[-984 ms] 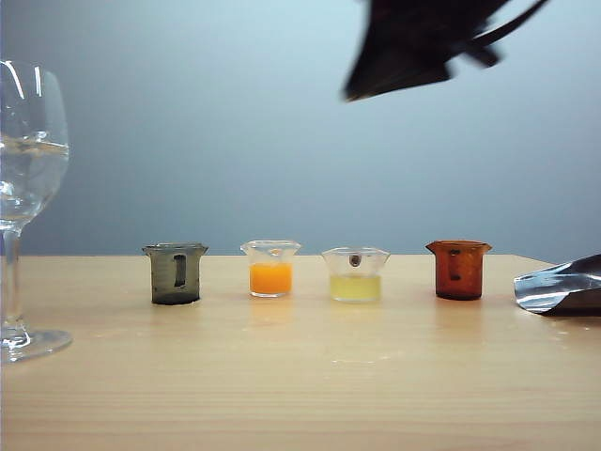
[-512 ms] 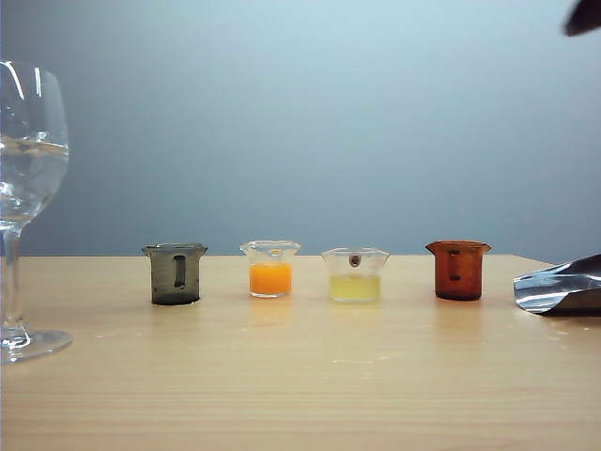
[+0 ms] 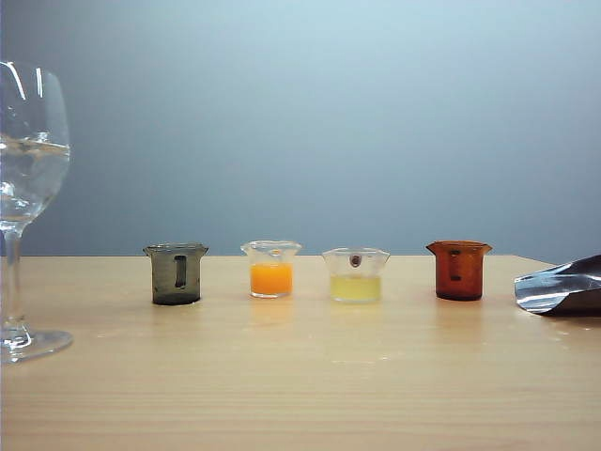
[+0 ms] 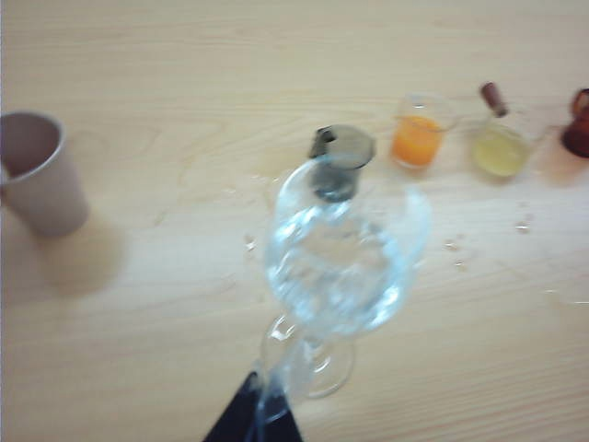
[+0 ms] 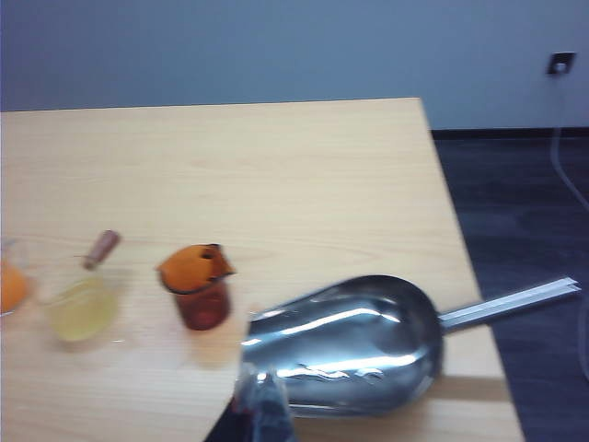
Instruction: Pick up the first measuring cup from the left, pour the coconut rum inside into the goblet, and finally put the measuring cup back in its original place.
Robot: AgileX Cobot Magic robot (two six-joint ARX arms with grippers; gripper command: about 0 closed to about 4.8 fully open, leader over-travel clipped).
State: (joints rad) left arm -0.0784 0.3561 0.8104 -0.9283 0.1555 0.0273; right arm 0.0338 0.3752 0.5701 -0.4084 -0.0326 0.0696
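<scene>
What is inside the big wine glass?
The goblet holds clear, water-like liquid, filling roughly its lower bowl. The left wrist view shows the same. Blur hides whether anything else is in it.

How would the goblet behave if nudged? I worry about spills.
The goblet probably tips easily: a tall bowl with clear liquid on a thin stem and small foot. Being clear glass, it is likely fragile and slippery.
</scene>
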